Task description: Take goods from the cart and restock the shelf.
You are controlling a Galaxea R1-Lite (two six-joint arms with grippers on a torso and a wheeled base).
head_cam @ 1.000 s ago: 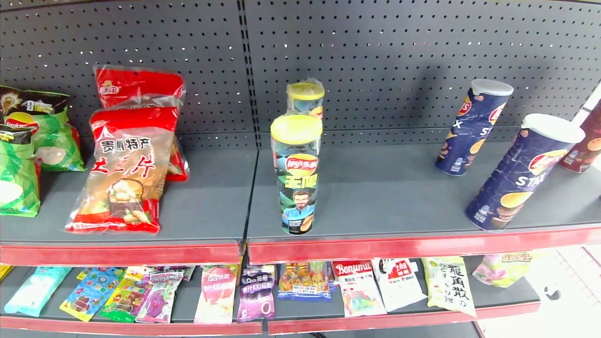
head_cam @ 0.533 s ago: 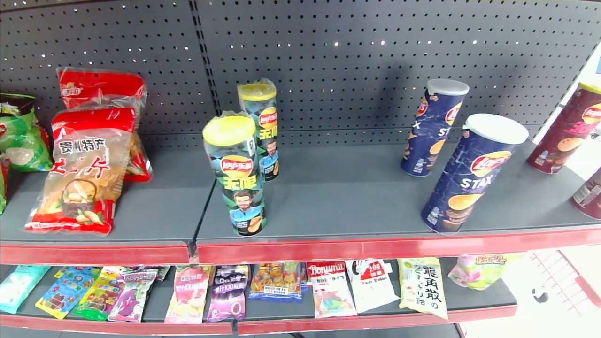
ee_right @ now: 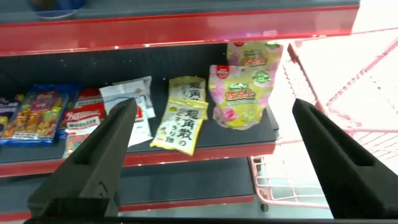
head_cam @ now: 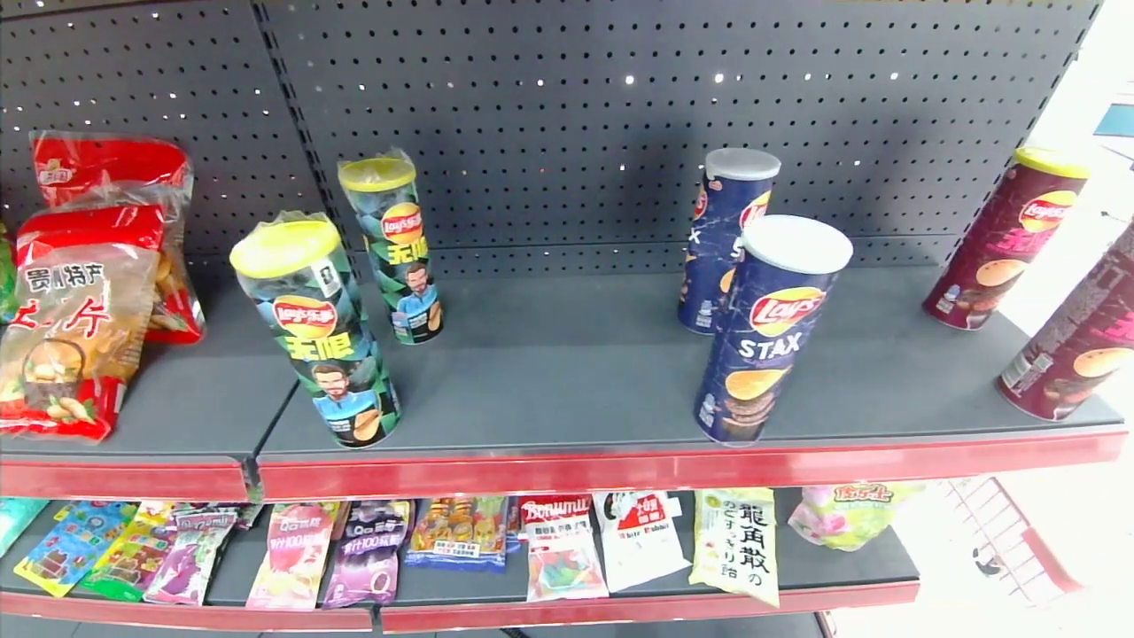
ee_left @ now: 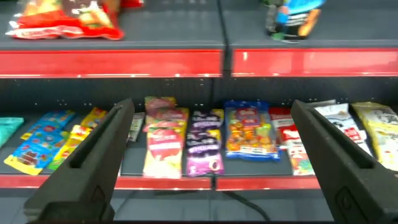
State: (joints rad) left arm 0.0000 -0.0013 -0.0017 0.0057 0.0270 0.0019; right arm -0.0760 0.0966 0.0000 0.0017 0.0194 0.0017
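We take the grey metal shelf board with the red front lip [head_cam: 567, 381] as our landmark. Toward its left end stand two green-and-black chip tubes with yellow lids [head_cam: 314, 332], one at the lip and one farther back. Red-and-clear snack bags [head_cam: 80, 310] lie at its far left. Right of its middle stand two dark blue chip tubes with white lids [head_cam: 766, 332], and at its right end two maroon chip tubes [head_cam: 1005, 239].

The tier under the board holds flat coloured sachets [head_cam: 461, 532], and both grippers face it. Our left gripper [ee_left: 211, 109] has its fingers spread wide with nothing between them; our right gripper [ee_right: 214, 106] is the same.

The pink wire cart [head_cam: 1050, 560] stands beyond the board's right end, lower down.
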